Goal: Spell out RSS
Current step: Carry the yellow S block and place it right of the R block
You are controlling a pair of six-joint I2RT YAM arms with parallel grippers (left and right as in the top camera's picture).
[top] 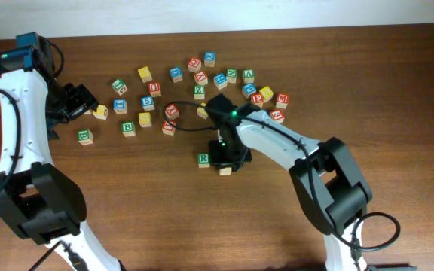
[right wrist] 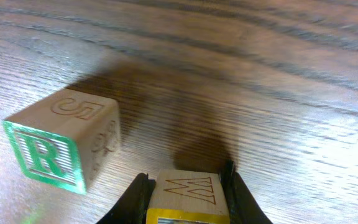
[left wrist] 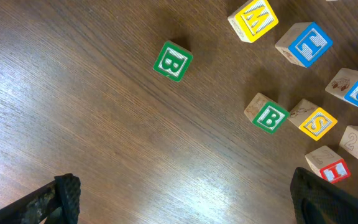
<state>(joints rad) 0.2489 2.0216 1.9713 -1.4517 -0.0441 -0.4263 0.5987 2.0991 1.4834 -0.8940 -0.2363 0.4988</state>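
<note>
Right hand (right wrist: 184, 183) low over table (top: 164, 218), clamping yellow-edged block (right wrist: 185, 202) beside R block (right wrist: 61, 146).

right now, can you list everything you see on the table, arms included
table: one, dark brown wood, under everything
loose letter blocks: about two dozen, with red, blue, green and yellow faces, scattered across the far middle
green B block: one, green, apart at the left edge of the scatter
green R block: one, green, alone on the near side of the scatter
held block: one, bare wood with a yellow face, between the right end effector's fingers, beside the R block
left end effector: one, black, open, above the left of the scatter
right end effector: one, black, shut on the held block
</note>
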